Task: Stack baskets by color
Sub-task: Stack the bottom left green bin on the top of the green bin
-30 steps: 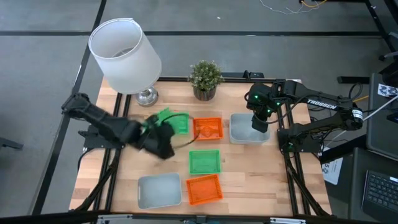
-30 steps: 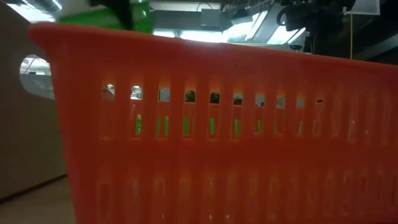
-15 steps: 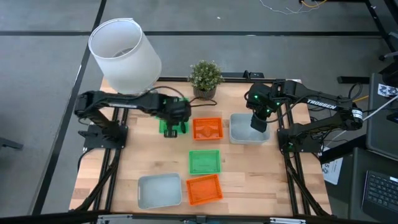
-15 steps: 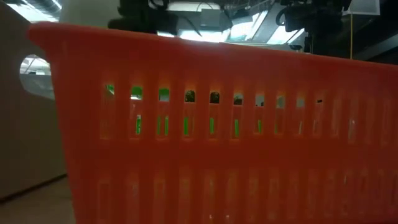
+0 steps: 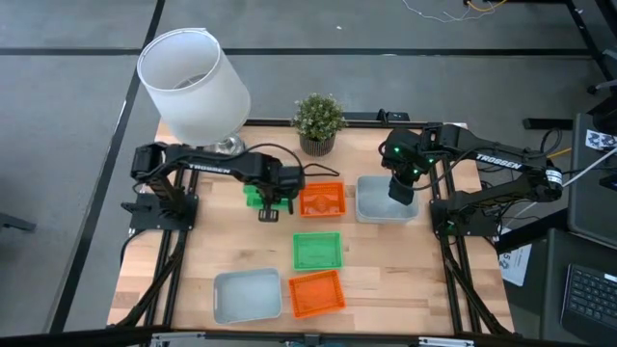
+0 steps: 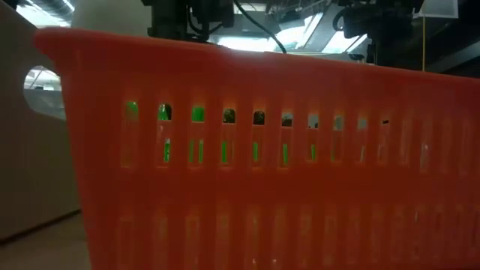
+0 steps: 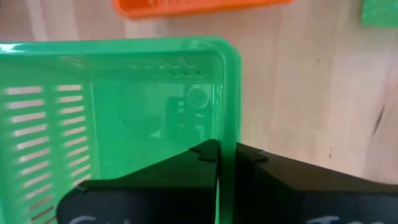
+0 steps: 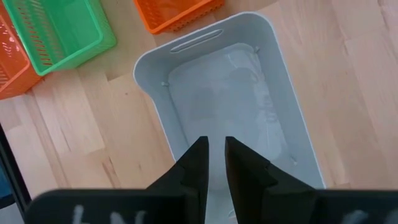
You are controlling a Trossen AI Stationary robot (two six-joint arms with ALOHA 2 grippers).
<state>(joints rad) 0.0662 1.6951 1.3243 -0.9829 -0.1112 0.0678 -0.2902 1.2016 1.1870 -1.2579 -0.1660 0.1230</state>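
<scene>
My left gripper [image 5: 274, 199] is shut on a green basket [image 5: 254, 194] at the far left of the table, just left of an orange basket [image 5: 321, 200]. My right gripper [image 5: 402, 191] hovers over a pale grey basket [image 5: 374, 204] at the far right. Its fingers are a narrow gap apart with nothing between them, and the basket [image 8: 230, 93] rests on the table below. Another green basket [image 5: 317, 251] lies mid-table. An orange basket [image 5: 316, 293] and a grey one [image 5: 247, 295] lie near the front edge. My left gripper pinches the green basket's side wall [image 7: 229, 124], the one facing the table's front edge, with one finger [image 7: 199, 158] inside the basket and one [image 7: 255, 158] outside. The fingers come steeply from above. Whether the basket's bottom touches the table, I cannot tell.
A white lampshade [image 5: 193, 85] and a potted plant [image 5: 318, 120] stand at the far edge. In the low view the front orange basket's wall [image 6: 262, 172] fills the picture. Bare wood lies between the baskets and along the table's left side.
My left gripper has swung with the green basket from the table's left-middle toward the right and far edge, sunk lower and rolled about its own line. The basket has turned with it and now hangs beside the far orange basket.
</scene>
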